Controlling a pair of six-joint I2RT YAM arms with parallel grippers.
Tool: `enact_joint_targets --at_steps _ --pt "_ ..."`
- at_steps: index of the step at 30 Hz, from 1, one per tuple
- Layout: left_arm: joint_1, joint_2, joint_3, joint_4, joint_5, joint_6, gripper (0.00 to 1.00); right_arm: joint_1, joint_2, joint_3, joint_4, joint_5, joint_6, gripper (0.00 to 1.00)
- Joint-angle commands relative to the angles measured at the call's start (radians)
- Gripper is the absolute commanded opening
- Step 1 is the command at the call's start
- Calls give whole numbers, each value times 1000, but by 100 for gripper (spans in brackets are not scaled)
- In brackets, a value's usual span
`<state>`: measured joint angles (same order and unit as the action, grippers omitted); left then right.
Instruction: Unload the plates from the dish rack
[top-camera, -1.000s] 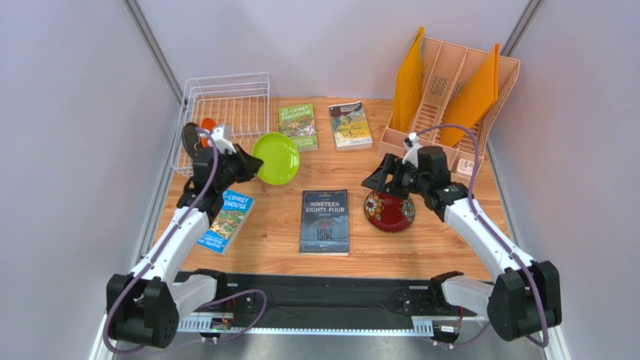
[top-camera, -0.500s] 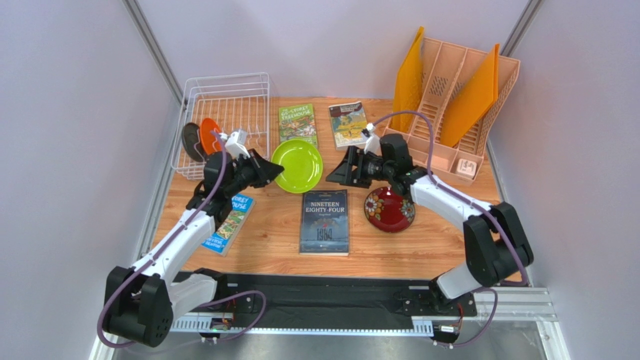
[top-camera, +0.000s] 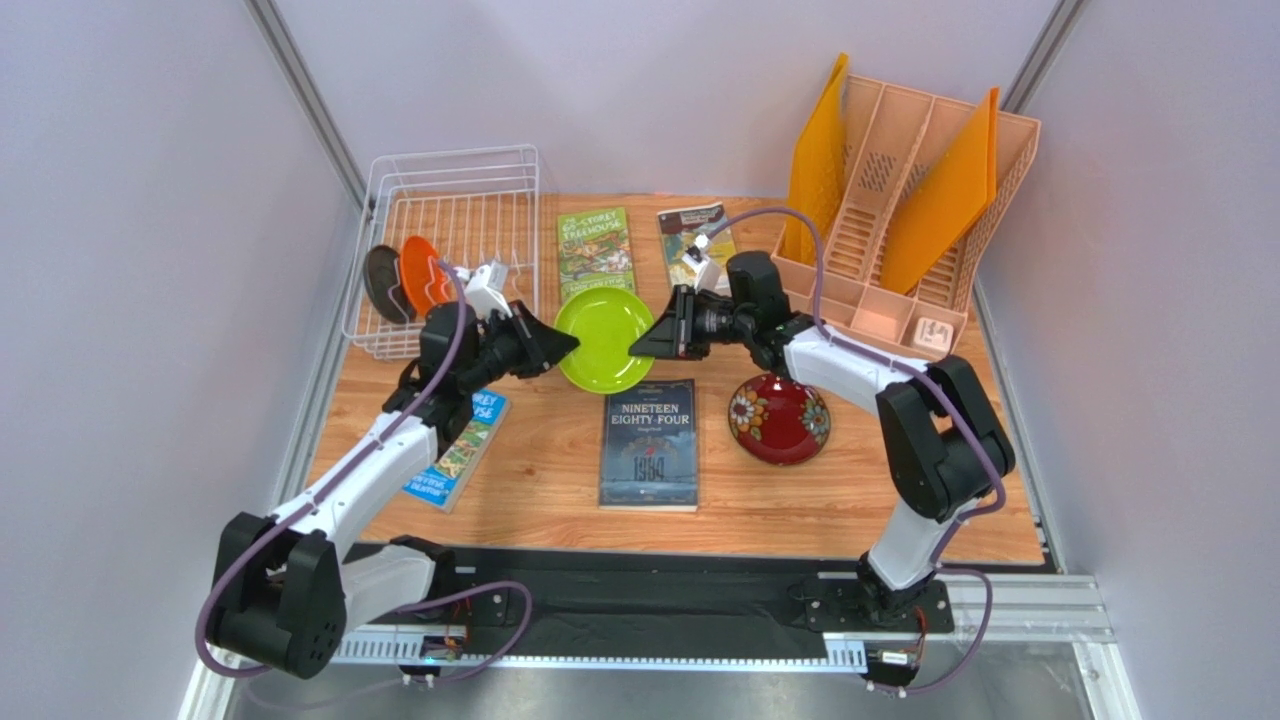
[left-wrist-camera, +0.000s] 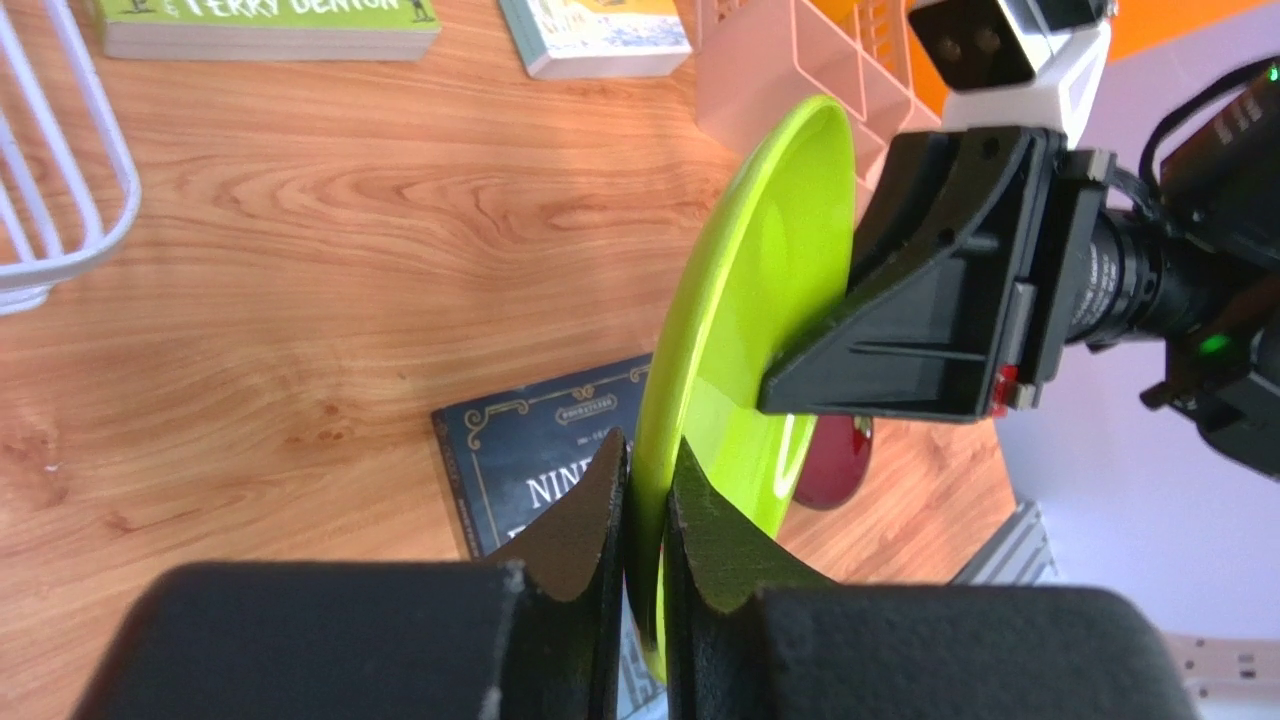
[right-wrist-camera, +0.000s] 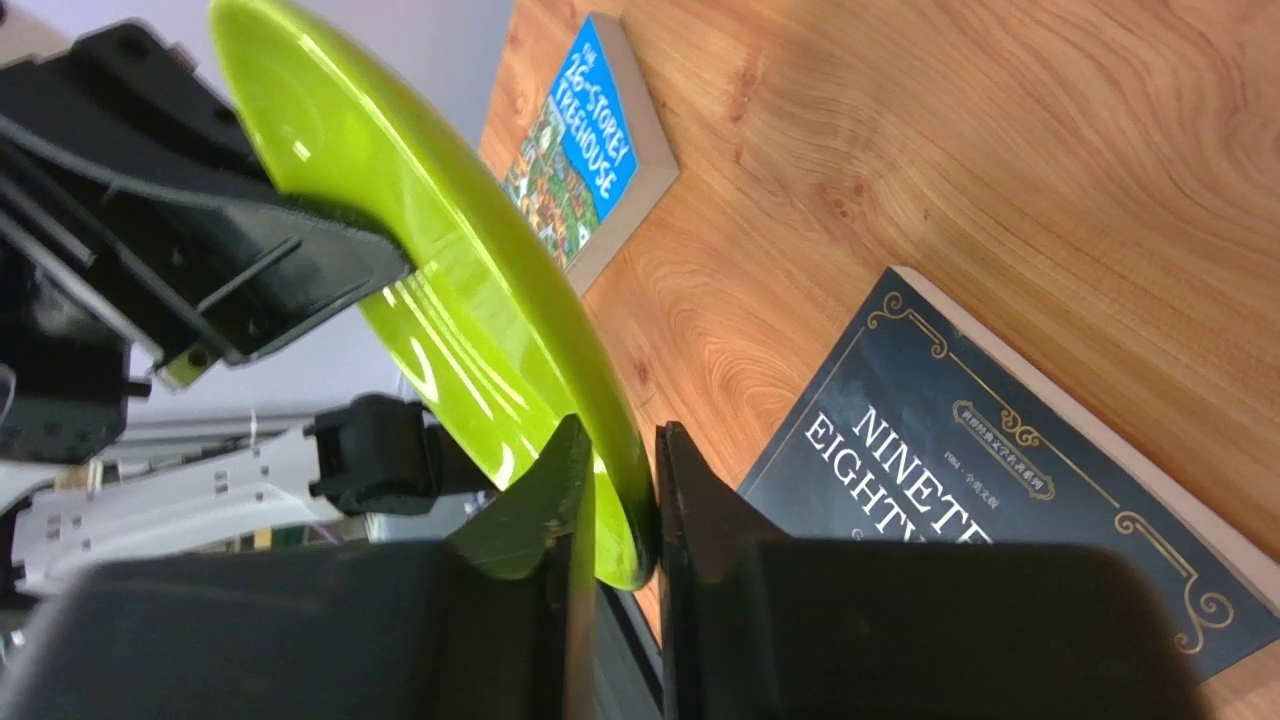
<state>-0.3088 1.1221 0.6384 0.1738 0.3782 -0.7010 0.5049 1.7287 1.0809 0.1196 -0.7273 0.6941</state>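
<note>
The white dish rack (top-camera: 451, 177) held two plates on edge at its near end, the orange plate (top-camera: 421, 272) and the dark teal-grey plate (top-camera: 382, 282) — waiting their turn, I think. The lime green plate (top-camera: 606, 339) hung in the air just right of the rack. The dark red plate (top-camera: 778, 419) lay flat, well right of the rack, so it looked done. The left gripper (left-wrist-camera: 646, 465) pinched one rim of the green plate and the right gripper (right-wrist-camera: 616, 450) pinched the other — likely a hand-over.
</note>
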Motion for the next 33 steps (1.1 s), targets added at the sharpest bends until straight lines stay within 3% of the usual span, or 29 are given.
enact_joint_targets --at_steps 1,4,6,9,10,13,21,25,27,33 --pt "-16 5 49 82 51 -18 0 9 3 22 87 -40 -1 0" --pt "-16 16 55 76 56 -17 2 6 -33 -10 89 -6 -1 0" --pt "-16 16 58 47 51 4 29 -9 -72 -38 42 37 -24 0" --pt "-16 -2 63 -6 -1 58 58 -46 -182 -87 -86 149 -76 0" --pt "-16 -8 64 -25 -19 72 75 -61 -211 -128 -107 184 -106 0" --pt "-13 -30 73 -65 -90 130 99 -130 -355 -203 -221 257 -143 0" --pt "-13 -126 113 -232 -440 297 100 -385 -700 -445 -497 390 -125 0" --pt "-13 -179 109 -215 -619 392 100 -414 -817 -475 -610 485 -116 0" --pt "-12 -191 122 -218 -692 411 100 -428 -839 -483 -649 500 -119 0" --pt "16 -170 144 -201 -687 440 100 -448 -753 -492 -698 505 -143 0"
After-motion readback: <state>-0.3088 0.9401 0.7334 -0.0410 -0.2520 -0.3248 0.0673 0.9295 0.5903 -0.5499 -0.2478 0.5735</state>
